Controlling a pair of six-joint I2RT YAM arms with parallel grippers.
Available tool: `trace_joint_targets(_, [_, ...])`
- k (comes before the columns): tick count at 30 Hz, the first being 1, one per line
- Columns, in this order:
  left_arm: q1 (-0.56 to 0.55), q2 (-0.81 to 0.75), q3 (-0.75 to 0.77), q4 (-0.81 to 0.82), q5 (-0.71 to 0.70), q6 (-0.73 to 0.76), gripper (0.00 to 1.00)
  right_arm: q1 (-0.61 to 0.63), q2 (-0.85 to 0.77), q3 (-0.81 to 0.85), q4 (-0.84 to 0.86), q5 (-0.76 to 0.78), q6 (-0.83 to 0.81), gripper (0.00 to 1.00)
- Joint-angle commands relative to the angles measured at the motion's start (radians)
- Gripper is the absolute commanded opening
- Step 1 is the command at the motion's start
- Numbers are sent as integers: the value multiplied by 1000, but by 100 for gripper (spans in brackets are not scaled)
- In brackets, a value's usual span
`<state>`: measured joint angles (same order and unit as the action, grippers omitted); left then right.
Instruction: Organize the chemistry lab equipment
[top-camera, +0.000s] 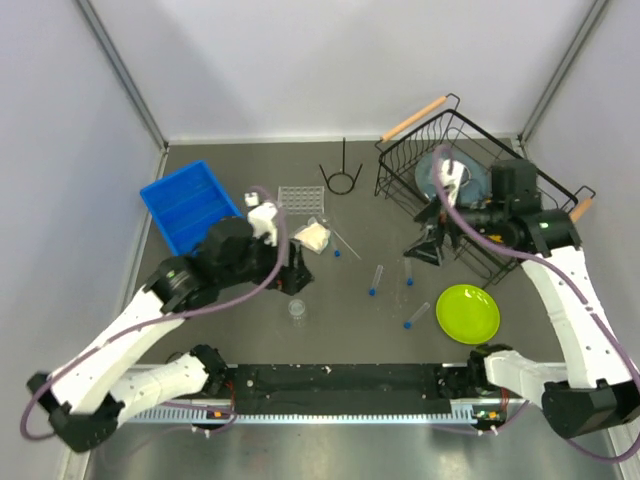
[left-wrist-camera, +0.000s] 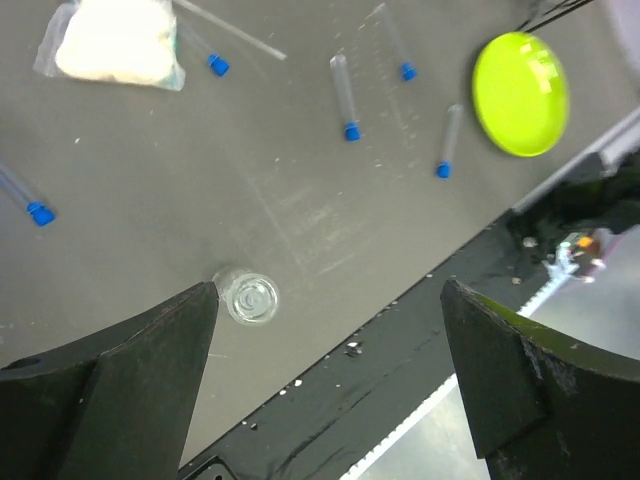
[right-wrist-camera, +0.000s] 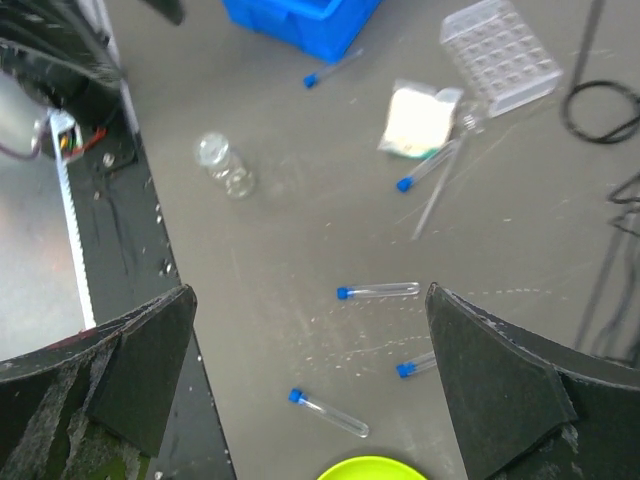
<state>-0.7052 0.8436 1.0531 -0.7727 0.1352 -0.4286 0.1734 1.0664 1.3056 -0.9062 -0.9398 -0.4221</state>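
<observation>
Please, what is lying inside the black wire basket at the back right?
A grey plate lies in the basket. The right arm covers the basket's near part, so anything more there cannot be seen.

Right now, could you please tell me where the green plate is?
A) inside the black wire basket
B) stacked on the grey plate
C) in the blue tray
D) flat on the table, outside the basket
D: the green plate lies flat on the dark table, on the near side of the wire basket and clear of it.
</observation>
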Motion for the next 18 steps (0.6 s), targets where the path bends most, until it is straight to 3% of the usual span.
trace_joint_targets(1, [-108, 149, 64, -30, -268, -38, 99, 155, 35, -72, 10, 140, -99, 99])
trace_joint_targets(8, [-125, 164, -37, 80, -298, -116, 99, 345, 104, -216, 122, 386, -64, 99])
trace_joint_targets(13, [-122, 95, -137, 124, -365, -160, 99, 356, 200, -288, 205, 462, 9, 99])
trace_joint_targets(18, [-122, 19, -174, 130, -422, -190, 99, 360, 244, -365, 335, 761, 78, 95])
